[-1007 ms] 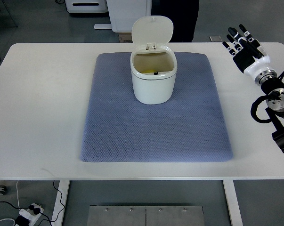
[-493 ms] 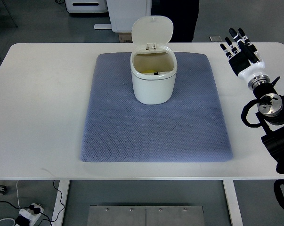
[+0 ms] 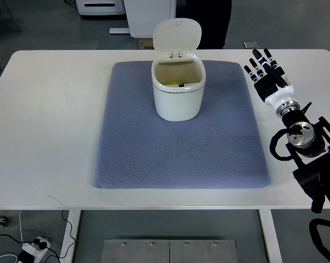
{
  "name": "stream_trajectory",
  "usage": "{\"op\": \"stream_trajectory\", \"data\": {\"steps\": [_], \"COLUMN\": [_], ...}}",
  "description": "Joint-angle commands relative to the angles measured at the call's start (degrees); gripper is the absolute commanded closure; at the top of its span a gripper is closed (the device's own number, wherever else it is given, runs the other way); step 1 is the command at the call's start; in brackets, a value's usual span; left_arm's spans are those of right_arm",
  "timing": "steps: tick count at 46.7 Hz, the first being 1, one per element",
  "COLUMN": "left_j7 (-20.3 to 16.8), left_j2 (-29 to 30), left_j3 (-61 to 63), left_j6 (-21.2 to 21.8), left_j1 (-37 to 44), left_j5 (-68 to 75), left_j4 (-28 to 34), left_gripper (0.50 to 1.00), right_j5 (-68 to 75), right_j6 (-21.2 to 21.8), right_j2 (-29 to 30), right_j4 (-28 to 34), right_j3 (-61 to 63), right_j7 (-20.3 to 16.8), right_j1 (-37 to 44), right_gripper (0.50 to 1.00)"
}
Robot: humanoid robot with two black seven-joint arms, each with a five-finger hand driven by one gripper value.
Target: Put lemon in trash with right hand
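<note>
Bin (image 3: pixel 178 90): upper centre of the frame, standing upright on the far half of the mat, lid tipped back so the mouth faces up and can take a drop from above.
Lid (image 3: pixel 177 35): hinged at the bin's far rim and swung back out of the way, so nothing blocks the opening.
Lemon (image 3: pixel 173 84): only a yellow patch shows, low inside the bin against the far wall; I take this to be the lemon, though too little of it is visible to be sure of its shape.
Mat (image 3: pixel 181 148): blue-grey pad across the middle of the worktop, under the bin; probably there to cushion things and keep them from rolling.
Worktop (image 3: pixel 50 120): white, carrying the mat, with bare margins on both sides.
Right hand (image 3: pixel 266 76): right side of the frame, over the bare worktop just beside the mat's right edge; fingers straight and spread, pointing to the upper left, grasping nothing. It is well apart from the bin.
Right arm: comes in from the lower right edge, wrist and cable loop visible below the hand.
Left hand: not in the frame.
Task stage: judging by the yellow inside the bin and the released hand off to the side, the drop looks done.
</note>
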Motion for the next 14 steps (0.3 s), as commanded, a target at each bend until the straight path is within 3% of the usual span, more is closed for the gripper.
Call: {"op": "stream_trajectory", "data": {"steps": [1,14], "left_j7": [0.0,0.0], "left_j2": [0.0,0.0], "left_j3": [0.0,0.0], "left_j6": [0.0,0.0], "left_j1": [0.0,0.0], "left_j5": [0.0,0.0], "left_j4": [0.04,0.03], "left_gripper": [0.5,0.5], "right_j5": [-3.85,-5.27], "right_j6": [0.47,0.39], "right_j2": [-0.49,-1.37], "right_j4": [-1.15,-2.12], "right_j3": [-0.09,-1.76], "right_j7": [0.05,1.46], "right_j1": [-0.02,0.07], "right_gripper": [0.5,0.5]}}
